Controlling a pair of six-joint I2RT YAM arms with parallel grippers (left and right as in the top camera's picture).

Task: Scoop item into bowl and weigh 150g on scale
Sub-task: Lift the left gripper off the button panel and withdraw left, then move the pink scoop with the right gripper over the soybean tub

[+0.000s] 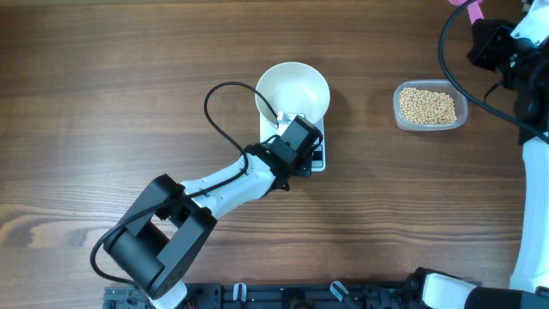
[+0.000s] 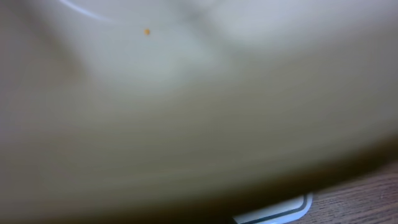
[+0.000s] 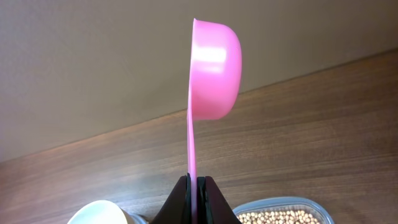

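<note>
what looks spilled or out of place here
Nothing stands out. The beans all lie in the clear tub, none loose on the table, and the white bowl sits upright on the scale.

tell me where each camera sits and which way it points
overhead: fixed above the table, facing straight down on bowl, scale and beans in a clear tub; left arm and right arm show.
left wrist: pressed against the bowl's wall, all blur; scale corner below; no fingers visible.
right wrist: looks along the right gripper, shut on a pink scoop, toward the table.
shared: bowl in all three; tub in overhead and right wrist.
</note>
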